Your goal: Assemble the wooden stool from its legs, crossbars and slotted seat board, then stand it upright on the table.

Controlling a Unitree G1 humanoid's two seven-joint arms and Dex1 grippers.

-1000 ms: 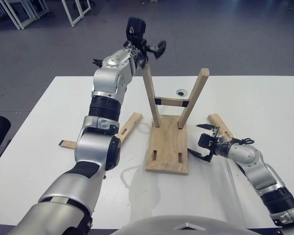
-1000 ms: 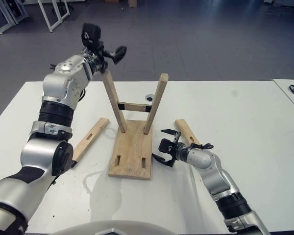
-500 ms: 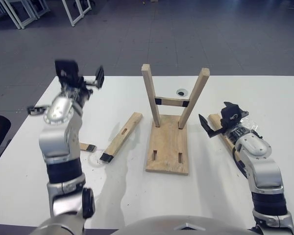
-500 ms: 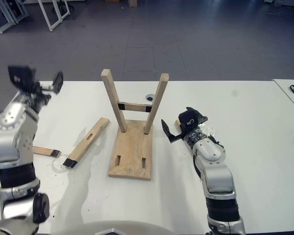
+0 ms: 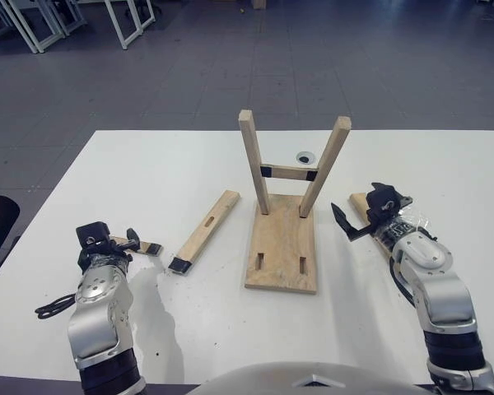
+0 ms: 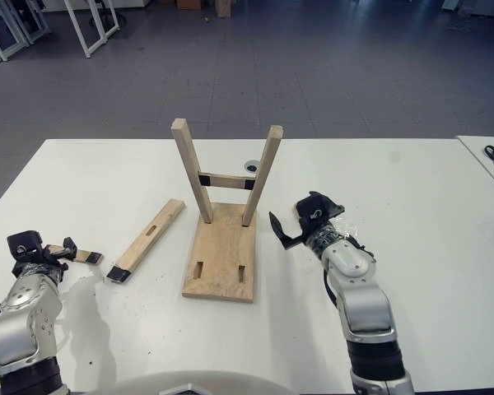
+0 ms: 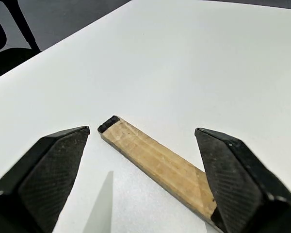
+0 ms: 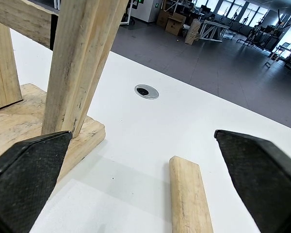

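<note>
Standing wide apart, the left jaws flank the dark-tipped end of a short crossbar (image 7: 155,167) and close on nothing. That bar lies flat near the left edge of the worktop (image 5: 445,156), with white surface showing all round it. A slotted leg (image 5: 204,230) lies flat between the short crossbar and the seat board (image 5: 281,247), apart from both.

The right jaws are also spread wide and hold nothing. They hang low over the worktop, just beside the far end of a loose leg (image 8: 189,194) and a little way off the seat board's right edge, with a strip of white surface between. The seat board lies flat at the middle. Two upright legs (image 5: 253,160) rise from its far end, leaning towards each other lower down, joined by a fitted crossbar (image 5: 290,172). Two slots (image 5: 260,261) at its near end are unfilled. A cable hole (image 5: 305,155) sits behind the legs, near the far edge.
</note>
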